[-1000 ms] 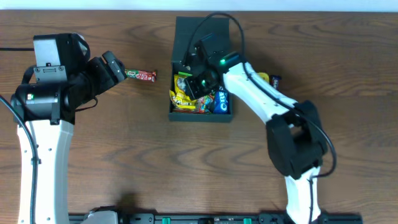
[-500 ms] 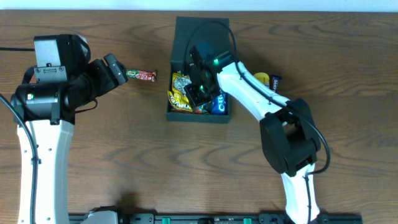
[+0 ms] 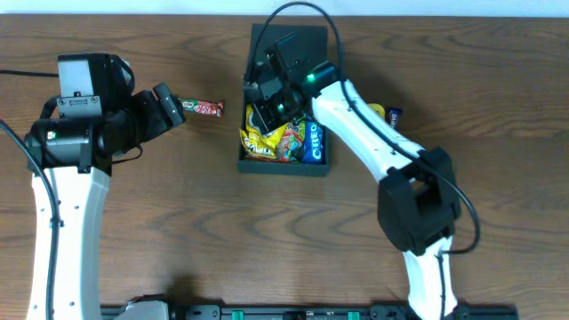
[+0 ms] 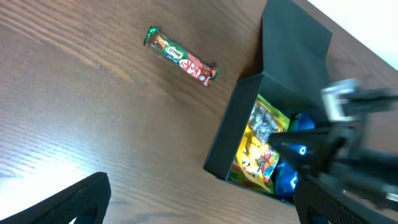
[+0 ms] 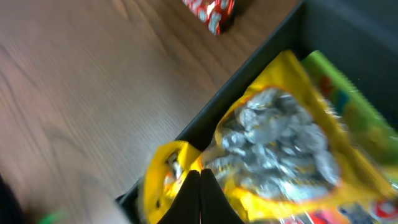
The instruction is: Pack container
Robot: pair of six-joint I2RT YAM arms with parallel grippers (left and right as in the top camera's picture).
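The dark container [image 3: 280,167] stands open at the table's far middle, its flap lid [image 3: 298,40] folded back. It holds a yellow snack packet [image 3: 277,140], a blue Oreo packet [image 3: 315,142] and others. My right gripper [image 3: 267,108] is shut, its tips at the yellow packet's [image 5: 280,137] edge by the container's left wall [image 5: 249,68]; the fingers [image 5: 200,186] press together. My left gripper [image 3: 174,103] is open and empty, just left of a red-green Milo bar [image 3: 203,108]. In the left wrist view the bar [image 4: 181,56] and the container [image 4: 230,137] lie beyond the gripper [image 4: 199,211].
A yellow can and a dark blue packet [image 3: 384,114] lie on the table right of the container, partly under my right arm. The bar's red end [image 5: 211,9] shows at the top of the right wrist view. Wood table all around.
My right gripper has moved from the container's middle to its far left corner. The yellow packet now lies more exposed. The container shifted slightly left. The left arm barely moved.
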